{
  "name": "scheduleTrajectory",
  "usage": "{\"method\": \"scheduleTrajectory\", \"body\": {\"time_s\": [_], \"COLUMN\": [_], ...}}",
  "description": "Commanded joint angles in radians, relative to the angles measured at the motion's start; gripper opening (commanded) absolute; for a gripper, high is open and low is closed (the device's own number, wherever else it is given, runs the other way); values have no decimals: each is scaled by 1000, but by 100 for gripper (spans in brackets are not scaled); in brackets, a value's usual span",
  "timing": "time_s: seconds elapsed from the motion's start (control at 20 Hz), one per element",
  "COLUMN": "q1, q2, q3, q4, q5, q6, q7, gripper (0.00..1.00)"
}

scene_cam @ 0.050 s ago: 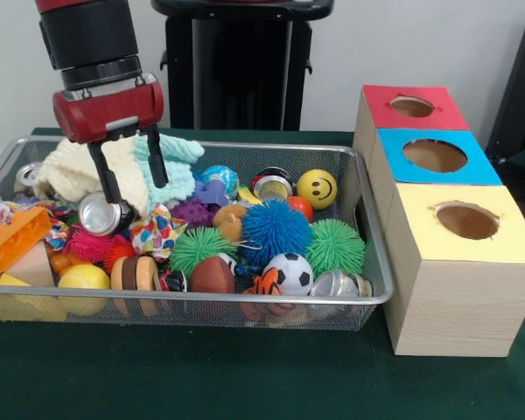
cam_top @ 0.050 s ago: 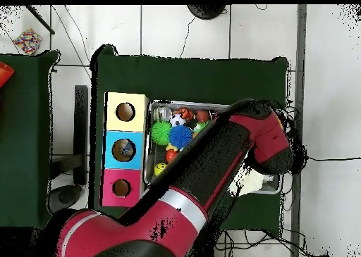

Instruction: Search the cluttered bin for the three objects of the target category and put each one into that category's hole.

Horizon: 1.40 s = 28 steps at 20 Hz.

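1. At the upper left of the front view, the gripper point(scene_cam @ 0.050 s ago: 134, 182) was seen hanging from the red and black arm point(scene_cam @ 0.050 s ago: 92, 44), its two dark fingers point(scene_cam @ 0.050 s ago: 103, 175) spread apart over the left part of the wire bin point(scene_cam @ 0.050 s ago: 367, 289).
2. Nothing was held between the fingers; the one on the left of the view reached down to a silver tin point(scene_cam @ 0.050 s ago: 101, 214), though contact could not be confirmed, and a cream and mint knitted cloth point(scene_cam @ 0.050 s ago: 70, 171) lay behind them.
3. The bin was shown crowded: a blue spiky ball point(scene_cam @ 0.050 s ago: 276, 229) sat near the middle, with green spiky balls point(scene_cam @ 0.050 s ago: 335, 247) to either side, a soccer ball point(scene_cam @ 0.050 s ago: 289, 273) in front and a yellow smiley ball point(scene_cam @ 0.050 s ago: 317, 188) toward the rear.
4. An orange brick point(scene_cam @ 0.050 s ago: 13, 241) and a yellow ball point(scene_cam @ 0.050 s ago: 84, 278) were seen at the lower left of the bin.
5. To the right of the bin, a wooden box point(scene_cam @ 0.050 s ago: 446, 306) was placed, its three holes topped by a red panel point(scene_cam @ 0.050 s ago: 411, 107), a blue panel point(scene_cam @ 0.050 s ago: 436, 156) and a yellow panel point(scene_cam @ 0.050 s ago: 468, 223).
6. A dark green cloth point(scene_cam @ 0.050 s ago: 245, 376) covered the table, and a pale wall point(scene_cam @ 0.050 s ago: 402, 44) rose behind.
7. From overhead, the arm point(cam_top @ 0.050 s ago: 204, 177) hid most of the bin point(cam_top @ 0.050 s ago: 151, 177), and a tiled floor point(cam_top @ 0.050 s ago: 331, 92) strewn with cables point(cam_top @ 0.050 s ago: 211, 29) surrounded the table point(cam_top @ 0.050 s ago: 197, 78).
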Motion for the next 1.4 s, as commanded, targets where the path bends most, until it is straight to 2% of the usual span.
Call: {"method": "scheduleTrajectory", "body": {"time_s": [0.05, 0.35, 0.55, 0.75, 1.0, 1.4], "q1": [4, 5, -28, -38, -40, -15], "q2": [53, 76, 37, 29, 31, 76], "q3": [186, 192, 232, 258, 278, 255], "q4": [48, 33, 58, 62, 57, 25], "q5": [-1, -5, 57, 51, 4, -63], "q6": [-125, -126, -124, -145, -201, -255], "q7": [51, 72, 21, 4, -5, 41], "gripper": [100, 100, 100, 100, 100, 100]}}
